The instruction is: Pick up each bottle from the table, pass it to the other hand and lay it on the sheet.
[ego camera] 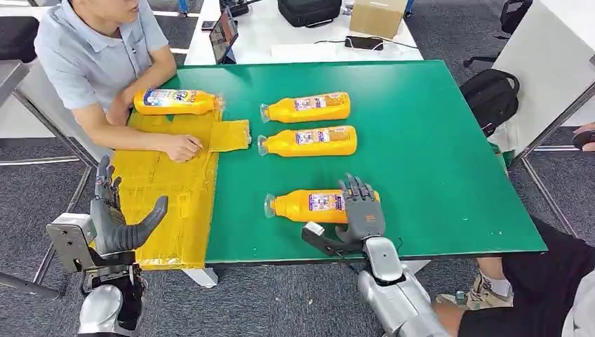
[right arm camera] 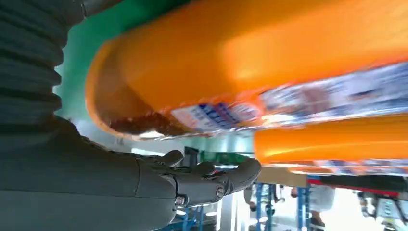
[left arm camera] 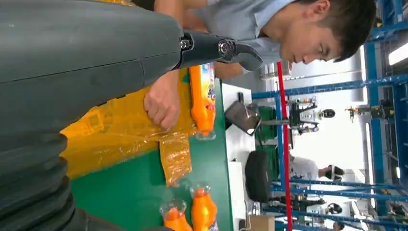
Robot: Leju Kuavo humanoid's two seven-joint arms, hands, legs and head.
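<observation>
We reach for the near bottle.
Our right hand (ego camera: 362, 210) is open, fingers over the bottle (ego camera: 309, 205), ready to grab. Our left hand (ego camera: 119, 217) waits open beside the yellow sheet (ego camera: 165, 189) to take it.

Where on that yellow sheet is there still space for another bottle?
The sheet is bare from the person's hand down to its near edge by the left hand. Its far end is crowded: one bottle lies there beside the person's forearm.

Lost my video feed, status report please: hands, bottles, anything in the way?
Right hand open, fingers over nearest bottle, not gripping. Left hand open beside yellow sheet. One bottle on the sheet; person's hand resting there too.
</observation>
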